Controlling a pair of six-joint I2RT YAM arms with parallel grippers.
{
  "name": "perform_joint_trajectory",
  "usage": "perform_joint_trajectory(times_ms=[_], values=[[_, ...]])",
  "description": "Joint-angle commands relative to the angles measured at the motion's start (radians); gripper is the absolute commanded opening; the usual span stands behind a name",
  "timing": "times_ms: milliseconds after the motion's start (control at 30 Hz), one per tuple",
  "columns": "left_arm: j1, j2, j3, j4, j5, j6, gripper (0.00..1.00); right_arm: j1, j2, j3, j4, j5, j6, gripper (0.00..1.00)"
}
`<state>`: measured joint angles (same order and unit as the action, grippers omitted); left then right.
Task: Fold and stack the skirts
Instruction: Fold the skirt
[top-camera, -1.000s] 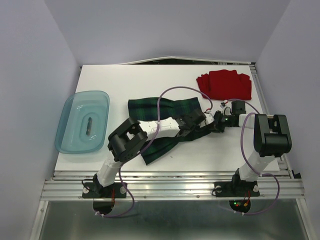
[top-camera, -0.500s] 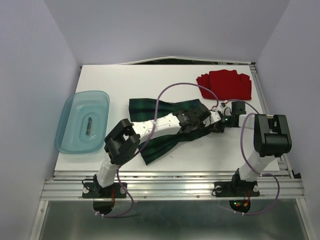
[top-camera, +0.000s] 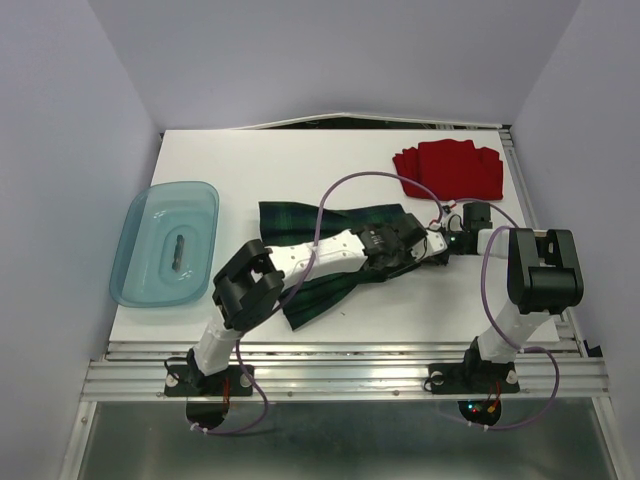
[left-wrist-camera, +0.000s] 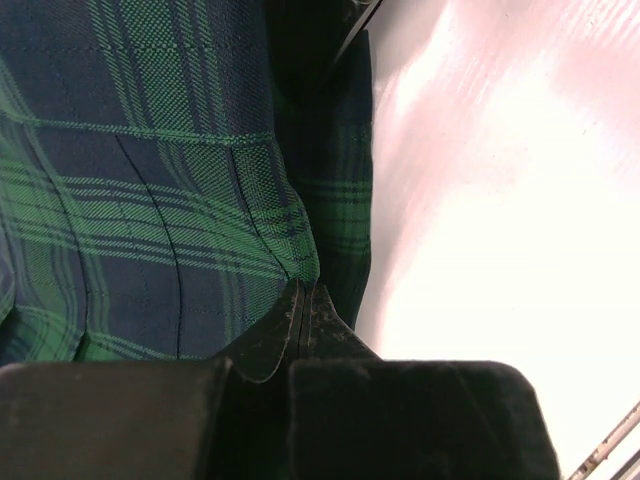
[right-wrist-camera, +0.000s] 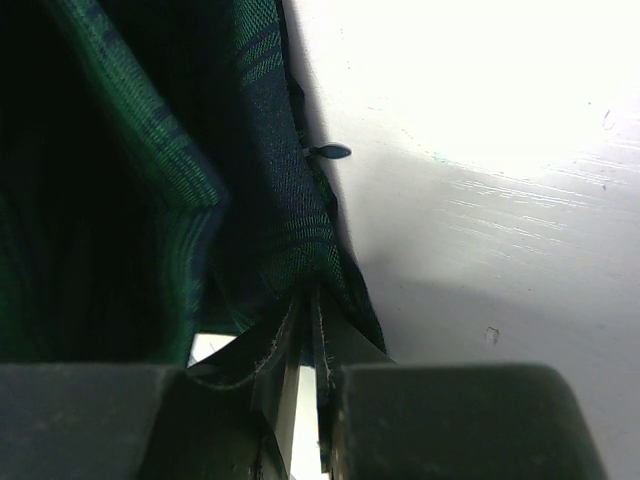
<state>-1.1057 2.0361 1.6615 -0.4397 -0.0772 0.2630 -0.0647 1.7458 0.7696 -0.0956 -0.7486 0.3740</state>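
The green-and-navy plaid skirt (top-camera: 300, 222) lies bunched across the table's middle, partly under my left arm. My left gripper (top-camera: 408, 240) is shut on the skirt's right edge; in the left wrist view its fingertips (left-wrist-camera: 300, 300) pinch a pleated fold of the plaid (left-wrist-camera: 150, 180). My right gripper (top-camera: 436, 244) is right next to it, also shut on the same edge; the right wrist view shows the plaid hem (right-wrist-camera: 290, 230) clamped between its fingertips (right-wrist-camera: 312, 300). The red skirt (top-camera: 450, 168) lies folded at the far right of the table.
A translucent teal tub (top-camera: 166, 243) with a small dark item inside sits at the table's left. Dark cloth shows beyond the table's far edge (top-camera: 350, 123). A metal rail runs along the table's right side (top-camera: 520, 180).
The left gripper has carried the skirt's right edge slightly rightward and nearer; the plaid cloth has stretched and flattened a little. The red skirt and tub have not moved.
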Motion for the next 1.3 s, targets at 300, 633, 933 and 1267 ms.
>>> perform_joint_trajectory(times_ms=[300,633,933,1267], values=[[0.032,0.061,-0.094,0.191,0.132,0.01,0.0,0.006,-0.034,-0.003,-0.059,0.086,-0.037,0.15],[0.04,0.039,-0.215,0.268,0.22,0.004,0.0,0.006,-0.054,0.138,-0.245,0.146,-0.142,0.17],[0.053,0.009,-0.264,0.323,0.247,0.01,0.05,-0.015,-0.128,0.283,-0.375,0.12,-0.142,0.28],[0.058,-0.008,-0.284,0.335,0.26,0.013,0.07,-0.015,-0.098,0.32,-0.4,0.0,-0.089,0.55]])
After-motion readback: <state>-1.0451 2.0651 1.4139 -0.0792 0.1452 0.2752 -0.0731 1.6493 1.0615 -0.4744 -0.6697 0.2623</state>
